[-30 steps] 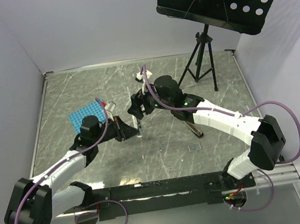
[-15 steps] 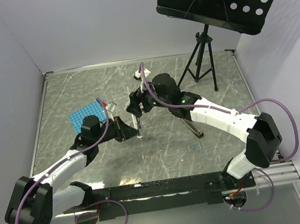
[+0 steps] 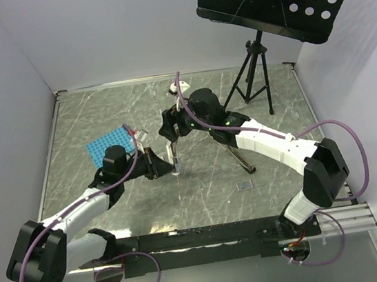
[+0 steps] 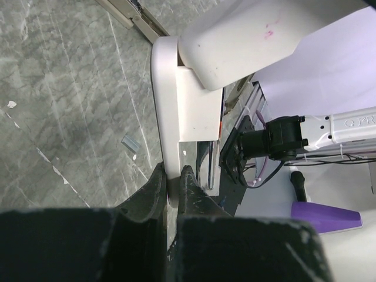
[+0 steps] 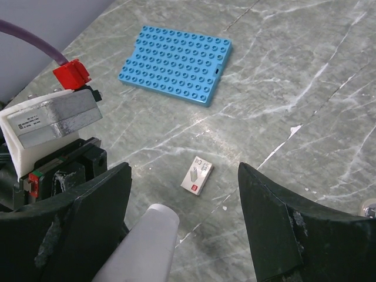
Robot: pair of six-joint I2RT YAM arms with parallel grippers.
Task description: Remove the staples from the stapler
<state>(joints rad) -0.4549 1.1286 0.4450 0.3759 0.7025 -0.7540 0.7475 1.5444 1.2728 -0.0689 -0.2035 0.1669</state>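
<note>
My left gripper [image 3: 158, 163] [image 4: 171, 183] is shut on the lower end of the slim white stapler [image 3: 175, 158] [image 4: 170, 111] and holds it raised off the table. A wider white part of the stapler [image 4: 252, 35] folds away at its far end. My right gripper [image 3: 171, 132] [image 5: 183, 171] is open just above the stapler. The stapler's rounded white end [image 5: 150, 244] rises between its fingers [image 5: 88, 200] without touching them. A silvery rail shows in the stapler.
A small white-and-red box [image 5: 197, 175] lies on the marble table [image 3: 102, 117] below the right gripper. A blue studded plate [image 3: 109, 146] [image 5: 176, 64] lies at the left. A small grey piece [image 3: 246, 185] [image 4: 130, 141], a dark tool [image 3: 244, 160] and a tripod stand [image 3: 253, 80] are at the right.
My right gripper has shifted slightly back and left above the stapler. My left gripper holds the stapler in the same place.
</note>
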